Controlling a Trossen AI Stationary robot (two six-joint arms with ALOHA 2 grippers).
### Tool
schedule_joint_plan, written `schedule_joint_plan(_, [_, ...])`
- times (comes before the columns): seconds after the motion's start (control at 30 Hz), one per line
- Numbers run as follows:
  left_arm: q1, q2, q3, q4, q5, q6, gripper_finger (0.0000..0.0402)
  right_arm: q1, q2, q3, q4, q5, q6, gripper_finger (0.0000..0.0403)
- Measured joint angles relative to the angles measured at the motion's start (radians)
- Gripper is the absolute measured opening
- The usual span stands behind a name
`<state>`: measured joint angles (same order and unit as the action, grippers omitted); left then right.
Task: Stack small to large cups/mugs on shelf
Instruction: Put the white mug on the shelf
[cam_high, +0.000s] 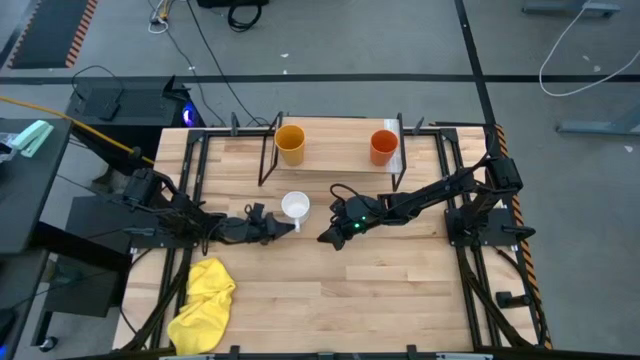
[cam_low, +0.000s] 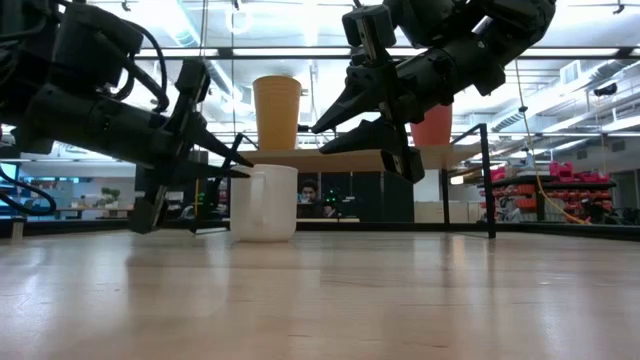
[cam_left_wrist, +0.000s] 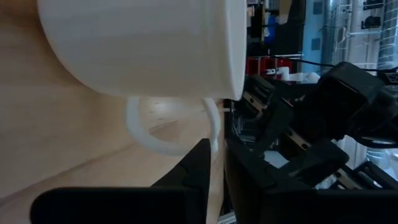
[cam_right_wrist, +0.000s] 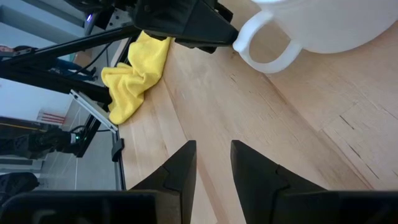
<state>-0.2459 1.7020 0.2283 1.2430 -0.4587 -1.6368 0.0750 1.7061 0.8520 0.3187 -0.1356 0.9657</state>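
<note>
White ceramic handled mug (cam_high: 294, 207) sitting on butcher-block surface (cam_high: 380, 290); left hand (cam_high: 281, 227) narrowly parted beside handle, needing firmer closure; right hand (cam_high: 329, 236) hovering partly open.

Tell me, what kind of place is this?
Probably a robotics lab or workshop: two dark robot arms work over a butcher-block table, loose cables trail across the grey floor, and ceiling strip lights and equipment racks show behind.

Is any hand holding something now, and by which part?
It cannot be told: the left hand is at the white mug's handle. The right hand holds nothing.
</note>
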Motion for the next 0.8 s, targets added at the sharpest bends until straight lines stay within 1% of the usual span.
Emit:
schedule_joint_plan(0.4, [0.029, 0.0, 0.0, 0.001, 0.004, -0.017, 0.0065, 0.0, 0.0, 0.0, 0.0, 0.0, 0.0, 0.0107])
schedule_joint_plan(0.57, [0.057, 0.0, 0.001, -0.004, 0.07, -0.021, 0.0065, -0.002, 0.0, 0.0, 0.0, 0.0, 0.0, 0.0107])
schedule_joint_plan(0.8, [0.064, 0.0, 0.01, -0.017, 0.092, -0.021, 0.0078, -0.036, 0.0, 0.0, 0.0, 0.014, 0.0, 0.0107])
